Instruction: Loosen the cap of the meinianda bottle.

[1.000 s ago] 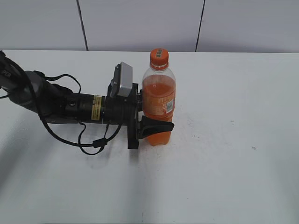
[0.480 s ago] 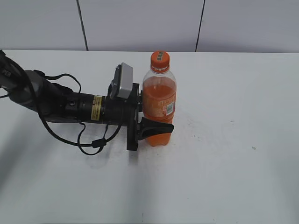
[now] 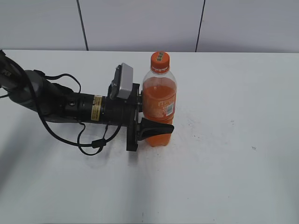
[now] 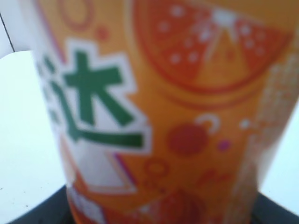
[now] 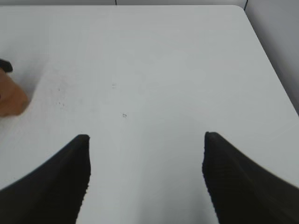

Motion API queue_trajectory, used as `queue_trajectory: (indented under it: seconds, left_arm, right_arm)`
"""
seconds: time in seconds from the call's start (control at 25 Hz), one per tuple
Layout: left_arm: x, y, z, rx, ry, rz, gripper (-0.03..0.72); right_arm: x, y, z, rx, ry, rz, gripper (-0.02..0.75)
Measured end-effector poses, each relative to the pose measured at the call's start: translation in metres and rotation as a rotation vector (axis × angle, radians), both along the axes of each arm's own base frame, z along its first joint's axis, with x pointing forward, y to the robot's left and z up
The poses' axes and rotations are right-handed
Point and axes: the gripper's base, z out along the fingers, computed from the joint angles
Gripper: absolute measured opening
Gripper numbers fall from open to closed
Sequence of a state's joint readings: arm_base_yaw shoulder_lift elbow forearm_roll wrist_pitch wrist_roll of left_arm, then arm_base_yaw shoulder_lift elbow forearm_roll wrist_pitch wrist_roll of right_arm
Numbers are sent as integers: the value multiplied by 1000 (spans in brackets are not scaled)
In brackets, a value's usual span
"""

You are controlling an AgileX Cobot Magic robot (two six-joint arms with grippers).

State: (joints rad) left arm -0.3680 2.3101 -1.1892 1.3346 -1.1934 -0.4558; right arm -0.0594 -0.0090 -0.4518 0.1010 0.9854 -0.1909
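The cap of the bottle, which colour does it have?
The cap is orange with a small greenish mark on top, clearest in the exterior view.

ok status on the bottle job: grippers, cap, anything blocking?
Left gripper shut on the meinianda bottle, bottle upright on the table. Right gripper open, empty, off to the side. Cap on, untouched, nothing in the way.

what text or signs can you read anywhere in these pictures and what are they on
"达", a green character outlined in white, on the orange label of the tall clear plastic soda bottle, left wrist view.
White barcode patch on that label: too small to read.
Yellow sticker on the black left arm: print too small to read.
Small round orange cap: greenish mark, unreadable.
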Motion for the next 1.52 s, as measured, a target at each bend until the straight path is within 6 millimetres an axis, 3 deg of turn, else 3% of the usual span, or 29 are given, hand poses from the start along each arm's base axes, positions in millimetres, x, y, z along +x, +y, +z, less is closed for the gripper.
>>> queue_trajectory:
  seconds: [0.32,0.52,0.72,0.96,1.24,1.52]
  left_arm:
    - [0,0,0,-1,0,-5,394]
    - [-1,0,0,1,-1,-10,394]
    - [-1,0,0,0,-2,-13,394]
    - [-1,0,0,0,2,-13,393]
    - [-1,0,0,-2,7,-14,393]
    - [-1,0,0,-2,7,-13,393]
  right_arm:
    - [0,0,8,113,-48,-46,561]
    - [17,1,41,127,71,-43,561]
    - [66,-2,65,123,317,-42,552]
    - [130,-6,78,95,404,-26,543]
    - [220,-10,72,154,712,-67,501]
    - [295,-14,63,174,817,-88,497]
